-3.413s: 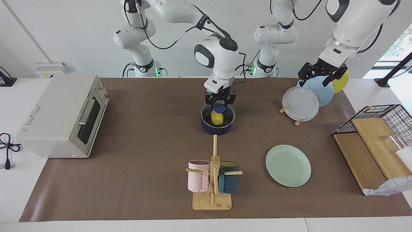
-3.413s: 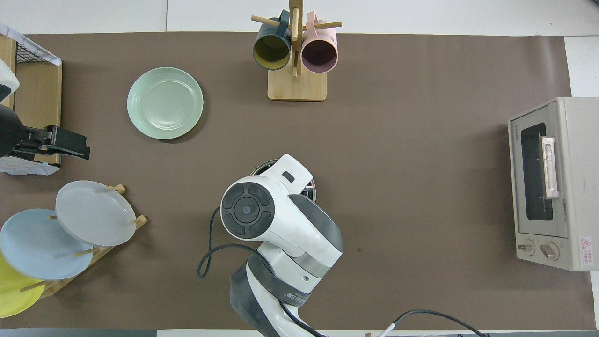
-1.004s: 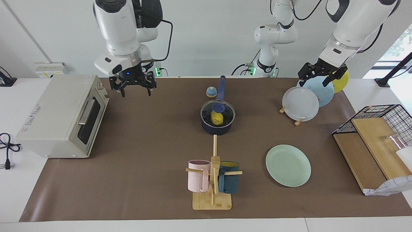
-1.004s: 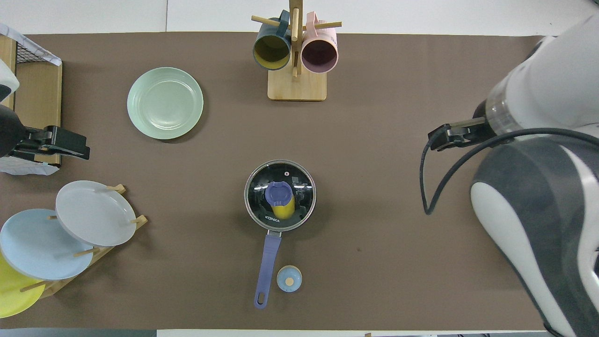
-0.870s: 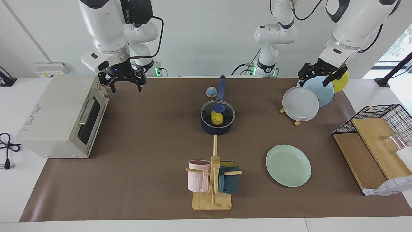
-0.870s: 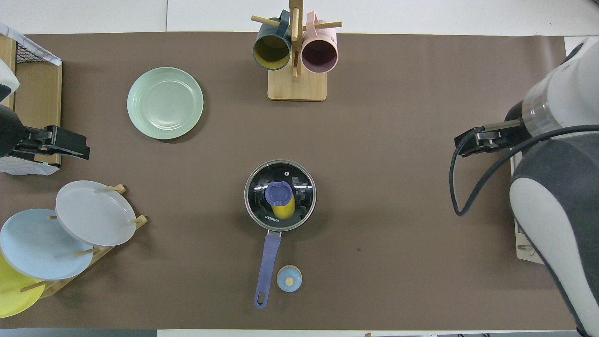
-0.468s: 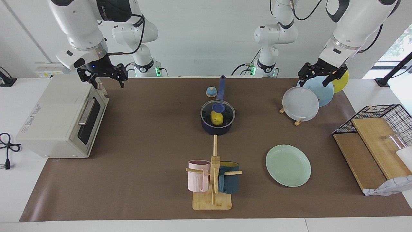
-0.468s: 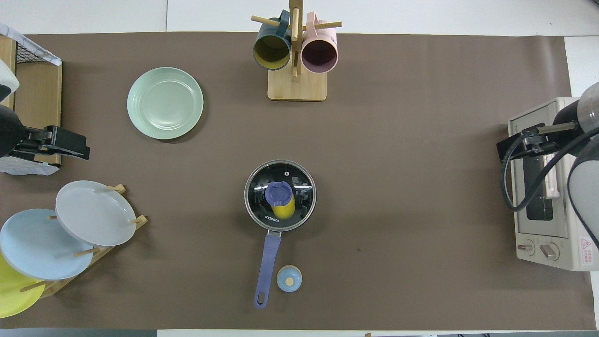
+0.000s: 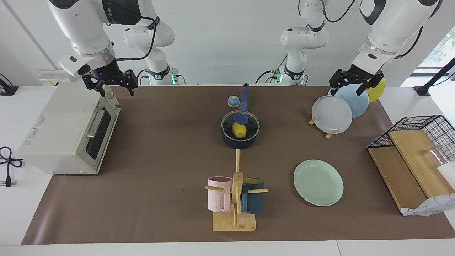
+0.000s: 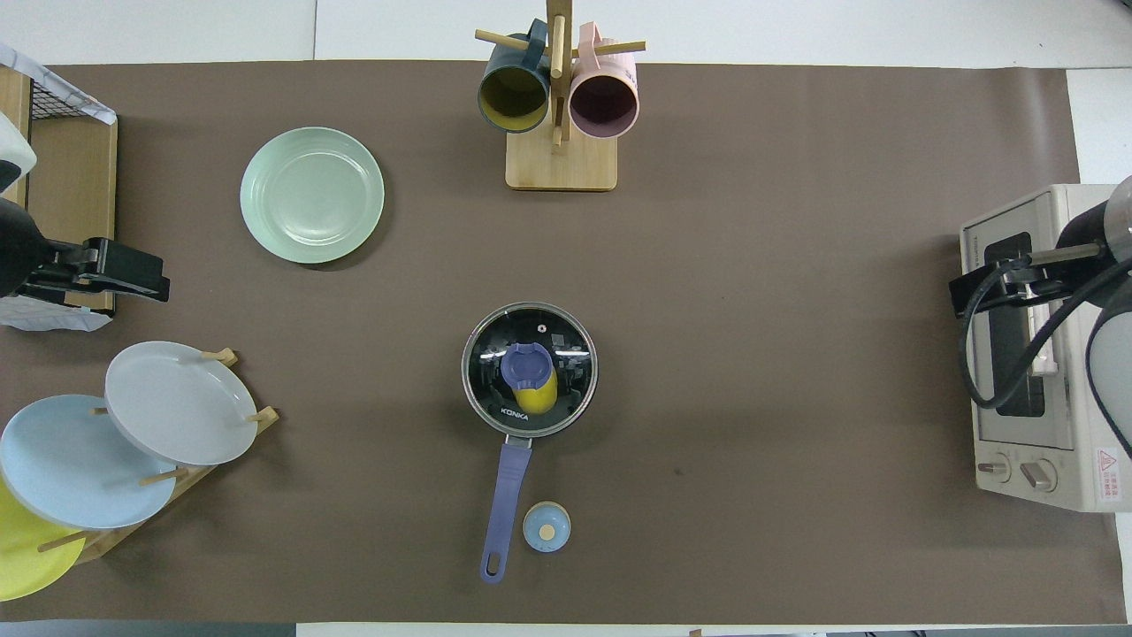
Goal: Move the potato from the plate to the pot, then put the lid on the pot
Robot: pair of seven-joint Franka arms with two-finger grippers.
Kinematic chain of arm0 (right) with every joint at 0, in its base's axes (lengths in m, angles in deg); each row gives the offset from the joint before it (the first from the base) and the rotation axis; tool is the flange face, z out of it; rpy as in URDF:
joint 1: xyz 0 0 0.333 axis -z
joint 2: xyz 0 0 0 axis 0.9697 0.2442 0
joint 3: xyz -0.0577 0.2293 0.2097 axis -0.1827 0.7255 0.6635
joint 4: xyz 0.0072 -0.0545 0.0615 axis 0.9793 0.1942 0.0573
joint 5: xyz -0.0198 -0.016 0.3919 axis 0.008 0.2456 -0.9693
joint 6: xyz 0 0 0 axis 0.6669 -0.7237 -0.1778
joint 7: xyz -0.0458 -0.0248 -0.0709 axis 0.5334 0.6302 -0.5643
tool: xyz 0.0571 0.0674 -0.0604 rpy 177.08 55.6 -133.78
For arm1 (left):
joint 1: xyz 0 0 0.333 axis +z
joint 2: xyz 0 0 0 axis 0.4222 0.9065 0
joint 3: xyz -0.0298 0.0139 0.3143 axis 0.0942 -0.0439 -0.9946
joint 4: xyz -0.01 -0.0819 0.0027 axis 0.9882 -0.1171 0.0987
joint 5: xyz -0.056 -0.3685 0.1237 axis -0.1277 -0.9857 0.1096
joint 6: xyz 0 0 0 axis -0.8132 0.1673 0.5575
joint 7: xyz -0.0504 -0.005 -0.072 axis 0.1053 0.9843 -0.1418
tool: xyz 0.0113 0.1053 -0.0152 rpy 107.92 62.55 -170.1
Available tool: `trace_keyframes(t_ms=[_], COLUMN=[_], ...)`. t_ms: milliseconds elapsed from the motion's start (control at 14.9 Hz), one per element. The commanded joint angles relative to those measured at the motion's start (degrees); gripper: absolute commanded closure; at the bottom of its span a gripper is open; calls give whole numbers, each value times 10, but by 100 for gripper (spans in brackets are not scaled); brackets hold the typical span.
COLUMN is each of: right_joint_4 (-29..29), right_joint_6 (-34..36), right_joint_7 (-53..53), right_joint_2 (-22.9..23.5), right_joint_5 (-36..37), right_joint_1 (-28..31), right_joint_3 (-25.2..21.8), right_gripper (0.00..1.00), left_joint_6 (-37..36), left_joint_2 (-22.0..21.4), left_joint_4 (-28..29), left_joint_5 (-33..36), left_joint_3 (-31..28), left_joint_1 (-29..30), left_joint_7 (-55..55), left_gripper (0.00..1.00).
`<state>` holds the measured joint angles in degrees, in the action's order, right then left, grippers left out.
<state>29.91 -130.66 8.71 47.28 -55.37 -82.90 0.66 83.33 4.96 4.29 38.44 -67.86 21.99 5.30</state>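
Note:
The navy pot (image 9: pixel 240 139) stands mid-table with its long blue handle (image 10: pixel 504 509) pointing toward the robots. The glass lid (image 9: pixel 249 124) sits on the pot, blue knob (image 10: pixel 523 364) at its centre. The yellow potato (image 9: pixel 240 131) lies inside the pot and shows through the glass in the overhead view (image 10: pixel 539 398). The mint-green plate (image 9: pixel 318 182) lies bare toward the left arm's end, also in the overhead view (image 10: pixel 312 195). My right gripper (image 9: pixel 118 92) is open and empty, raised over the toaster oven's corner. My left gripper (image 9: pixel 346 91) waits, open, near the plate rack.
A toaster oven (image 9: pixel 67 128) stands at the right arm's end. A mug tree (image 9: pixel 234 199) holds a pink and a dark teal mug. A rack of upright plates (image 9: pixel 337 110) and a wire basket with wooden boards (image 9: pixel 419 149) stand at the left arm's end. A small bell (image 9: pixel 233 101) sits beside the pot handle.
My right gripper let go of the lid knob, rose and swung away from the pot to over the toaster oven. The lid stays on the pot. The left arm has not moved.

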Motion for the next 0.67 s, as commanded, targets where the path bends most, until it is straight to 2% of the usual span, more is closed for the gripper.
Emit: trace_keyframes(t_ms=[0, 268, 401, 602], right_joint_4=[19, 21, 24, 24], right_joint_6=[-17, -13, -13, -15], right_joint_7=[-1, -2, -2, -1], right_joint_2=[-13, -14, -14, -13], right_joint_5=[-11, -31, -32, -32], right_joint_1=[15, 41, 61, 65], right_joint_3=[7, 15, 38, 41], right_gripper=[0, 0, 0, 0], left_joint_6=[-10, -10, -10, -10], left_joint_2=[-6, -6, -6, -6], left_joint_4=[0, 0, 0, 0], left_joint_5=[7, 7, 7, 7], left_joint_3=[-1, -1, -1, -1], left_joint_1=[1, 1, 1, 1], left_joint_7=[-1, -1, -1, -1], left_gripper=[0, 0, 0, 0])
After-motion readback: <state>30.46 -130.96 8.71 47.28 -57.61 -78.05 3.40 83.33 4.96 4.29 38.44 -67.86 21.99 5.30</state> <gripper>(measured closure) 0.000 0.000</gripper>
